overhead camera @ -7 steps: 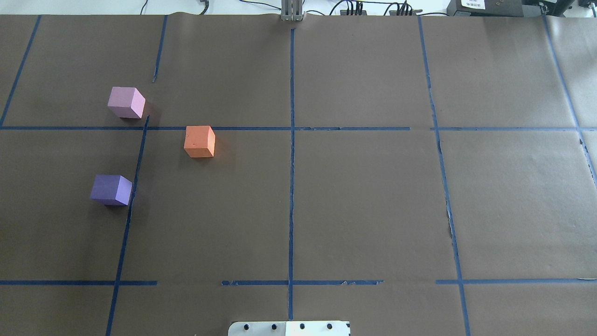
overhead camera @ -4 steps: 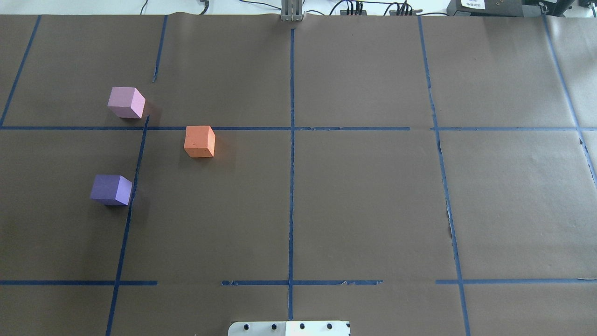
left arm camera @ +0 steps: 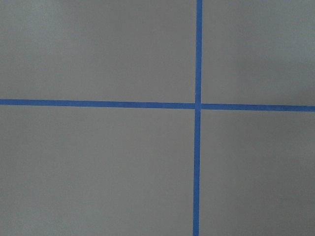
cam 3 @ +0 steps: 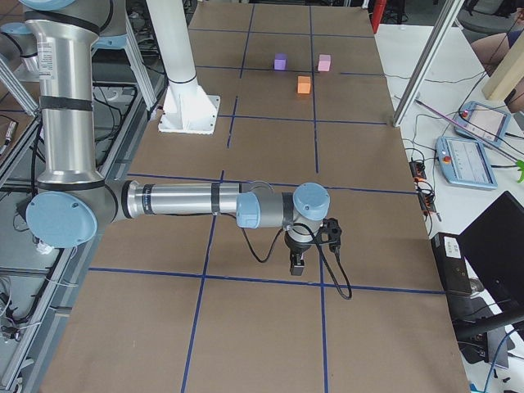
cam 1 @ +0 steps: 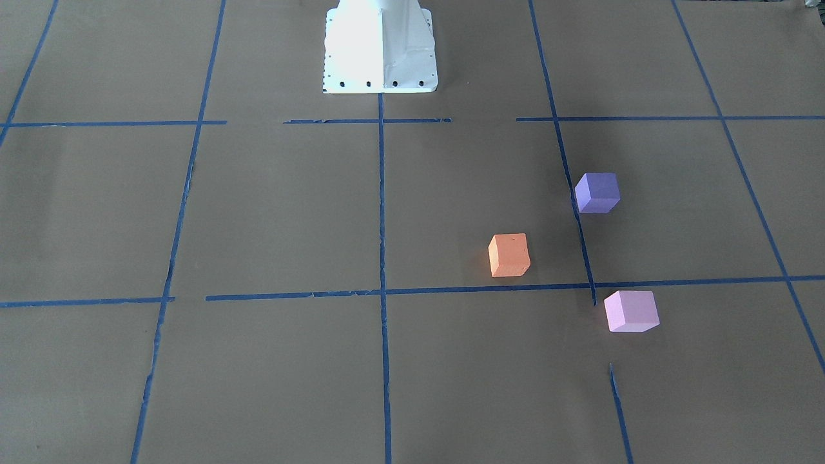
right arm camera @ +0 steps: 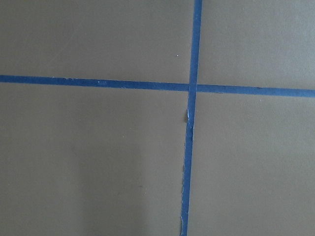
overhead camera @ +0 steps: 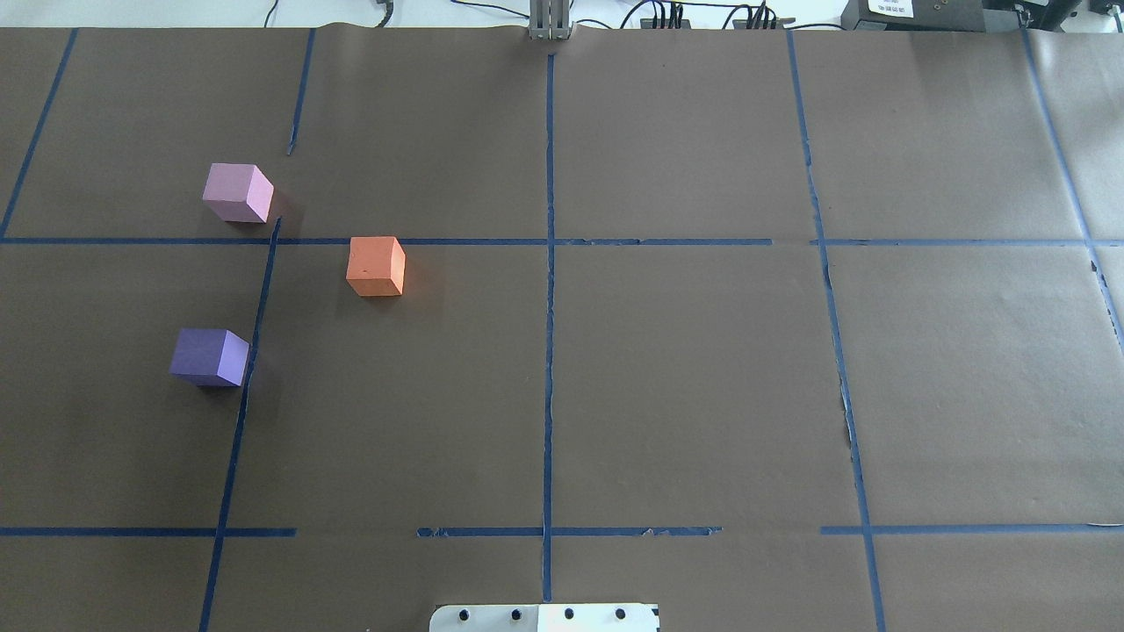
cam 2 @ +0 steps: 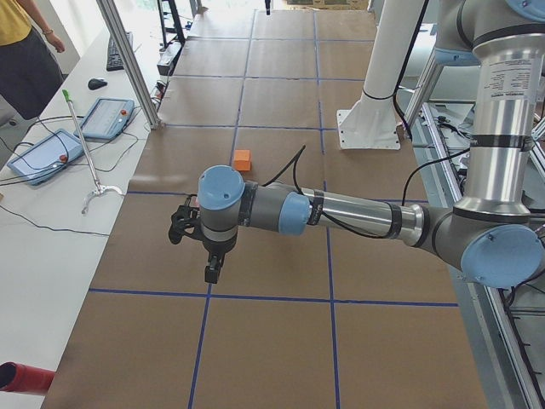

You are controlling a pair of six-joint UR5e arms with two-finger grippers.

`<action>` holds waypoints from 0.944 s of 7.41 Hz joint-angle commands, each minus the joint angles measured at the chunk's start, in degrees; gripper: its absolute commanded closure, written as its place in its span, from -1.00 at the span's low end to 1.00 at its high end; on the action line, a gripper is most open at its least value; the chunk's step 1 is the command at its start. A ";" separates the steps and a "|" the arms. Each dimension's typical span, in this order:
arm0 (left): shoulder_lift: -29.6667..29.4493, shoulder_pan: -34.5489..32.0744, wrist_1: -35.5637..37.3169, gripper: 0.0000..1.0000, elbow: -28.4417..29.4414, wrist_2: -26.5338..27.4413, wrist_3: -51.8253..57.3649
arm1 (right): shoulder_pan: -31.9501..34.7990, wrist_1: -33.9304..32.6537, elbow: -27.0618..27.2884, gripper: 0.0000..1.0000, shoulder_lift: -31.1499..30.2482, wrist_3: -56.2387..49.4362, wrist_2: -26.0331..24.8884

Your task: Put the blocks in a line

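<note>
Brown paper covers a long table, divided into large squares by blue tape lines. A white robot pedestal stands at the table's near edge, between the two arms.

Three small matte cubes sit apart from one another in a loose triangle, not in a line. All three are on the left arm's half of the table.

- The orange block lies closest to the table's centre line. Its far edge is at a crosswise tape line.
- The violet-purple block lies nearer the robot, just beside a lengthwise tape line.
- The light pink block lies farthest from the robot, just past the crosswise line.

The left gripper points down above the paper near the table's left end, on an arm stretched out level. The orange block sits beyond it, further along the table. The right gripper points down above the paper towards the opposite end. All three blocks lie well apart from it, far along the table.

Each claw shows only in a side view, so I cannot tell whether its fingers are spread or closed. Neither one touches a block. Both wrist cameras show only brown paper and a crossing of two tape lines.

An operator in a yellow shirt stands beside a side bench that holds a teach pendant.
</note>
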 commanded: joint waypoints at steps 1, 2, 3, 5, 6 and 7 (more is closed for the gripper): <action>-1.43 4.90 -1.55 -1.00 -0.34 -0.26 -3.53 | 0.00 0.07 0.00 -1.00 0.00 0.00 0.00; -3.18 8.15 -4.17 -1.00 -0.34 0.17 -10.35 | 0.00 -0.02 0.00 -1.00 0.00 0.00 0.00; -4.07 11.40 -6.98 -1.00 -0.77 -0.35 -15.11 | 0.00 0.07 0.00 -1.00 0.00 0.00 0.00; -10.11 20.53 -7.18 -1.00 -3.31 -0.18 -28.01 | 0.00 -0.02 0.00 -1.00 0.00 0.00 0.00; -14.31 25.36 -7.18 -1.00 -3.41 0.17 -36.26 | 0.00 0.07 0.00 -1.00 0.00 0.00 0.00; -18.79 30.98 -7.36 -1.00 -2.54 0.44 -40.95 | 0.00 -0.02 0.00 -1.00 0.00 0.00 0.00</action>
